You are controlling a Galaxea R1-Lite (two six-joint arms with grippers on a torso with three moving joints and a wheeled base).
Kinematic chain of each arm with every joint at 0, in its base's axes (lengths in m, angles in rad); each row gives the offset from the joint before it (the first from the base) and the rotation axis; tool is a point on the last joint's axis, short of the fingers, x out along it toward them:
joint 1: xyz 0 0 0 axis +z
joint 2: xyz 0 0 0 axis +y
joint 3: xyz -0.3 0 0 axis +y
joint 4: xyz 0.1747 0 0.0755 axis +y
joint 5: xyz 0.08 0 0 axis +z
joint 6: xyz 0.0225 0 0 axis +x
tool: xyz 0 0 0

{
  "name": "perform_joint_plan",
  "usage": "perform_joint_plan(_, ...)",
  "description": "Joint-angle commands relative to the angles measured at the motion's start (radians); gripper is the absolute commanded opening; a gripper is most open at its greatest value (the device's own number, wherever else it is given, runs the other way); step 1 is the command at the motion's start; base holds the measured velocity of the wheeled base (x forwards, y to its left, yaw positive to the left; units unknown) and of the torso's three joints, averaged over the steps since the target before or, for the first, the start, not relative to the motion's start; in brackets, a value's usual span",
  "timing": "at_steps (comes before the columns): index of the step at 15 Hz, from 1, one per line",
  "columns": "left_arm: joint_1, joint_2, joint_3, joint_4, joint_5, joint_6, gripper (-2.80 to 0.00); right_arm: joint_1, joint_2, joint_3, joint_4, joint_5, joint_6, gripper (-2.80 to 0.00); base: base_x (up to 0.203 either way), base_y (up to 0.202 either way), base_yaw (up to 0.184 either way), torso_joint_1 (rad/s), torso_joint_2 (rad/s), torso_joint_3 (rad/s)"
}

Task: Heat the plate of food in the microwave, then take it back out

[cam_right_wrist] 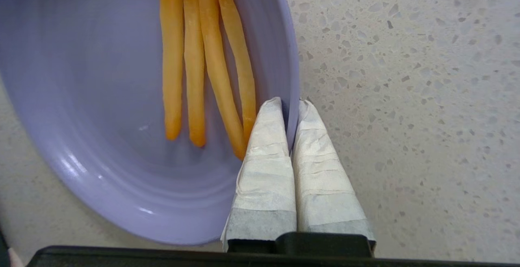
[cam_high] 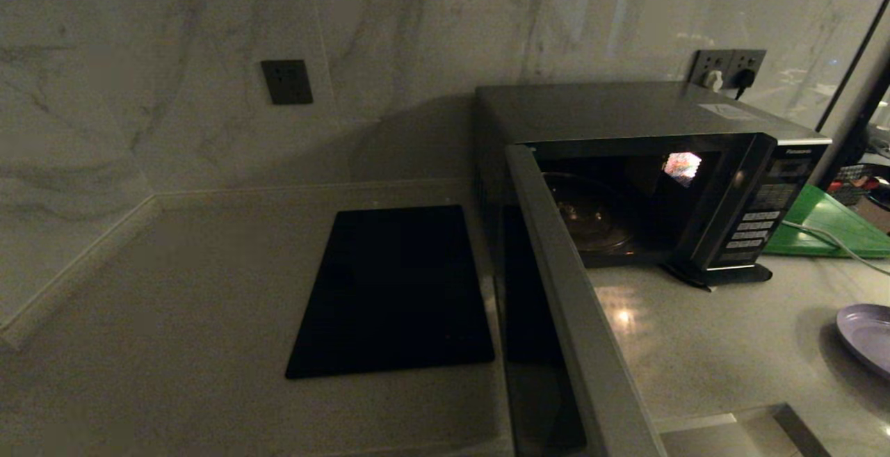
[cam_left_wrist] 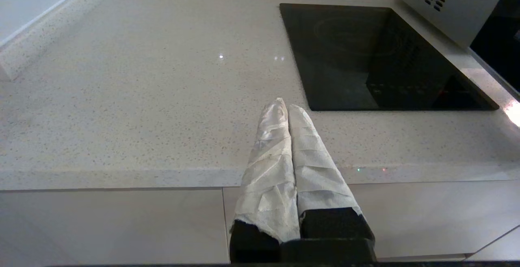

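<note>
**Pinching the plate by its rim**

Resting out past the front edge of the desk [cam_left_wrist: 122, 108] is the left hand [cam_left_wrist: 284, 106]. Its two white wrapped fingers [cam_left_wrist: 268, 153] are pressed together and hold nothing. Ahead of this hand and a little to its right lies the flat black cooktop [cam_high: 393, 290]. It sits flat on the desk, and the microwave is just beside it.

The microwave [cam_high: 612, 106] is silver-grey, and it stands against the marble wall [cam_high: 174, 60]. Its door [cam_high: 556, 318] is swung wide open and sticks out toward the front. Inside is a round glass tray [cam_high: 591, 217], and a small bright patch shows at the back. The button panel [cam_high: 758, 224] is on the far side of the opening. Past it lies a green board [cam_high: 827, 224] with a pale cable [cam_high: 834, 241] across it.

The plate of food [cam_right_wrist: 122, 116] is well apart from the microwave, at the right edge of the head view. The right hand [cam_right_wrist: 291, 103] is pinching the plate's rim. One wrapped finger [cam_right_wrist: 266, 157] is inside the plate and the other is outside it, with the rim between them. Four long orange sticks of food [cam_right_wrist: 203, 55] lie side by side in the plate. The nearest stick touches the inner finger. The speckled desk shows below the plate; I cannot tell if the plate is touching it.
</note>
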State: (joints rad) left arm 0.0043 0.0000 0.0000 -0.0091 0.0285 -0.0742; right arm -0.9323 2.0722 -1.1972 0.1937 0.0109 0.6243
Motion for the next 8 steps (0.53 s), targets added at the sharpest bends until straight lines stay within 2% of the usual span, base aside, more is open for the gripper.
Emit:
perform_joint_plan(1, 0.000, 0.002, 0.000, 0.000, 0.001, -0.001, -2.80, -0.002, 0.015, -0.001, 0.003, 0.001, 0.003, 0.00, 0.000, 0.000, 0.000, 0.000, 0.00, 0.000)
perform_joint_plan(8, 0.000, 0.002, 0.000, 0.000, 0.001, -0.001, -2.80, -0.019, -0.063, 0.015, 0.007, 0.020, -0.004, 0.00, 0.000, 0.000, 0.000, 0.000, 0.00, 0.000)
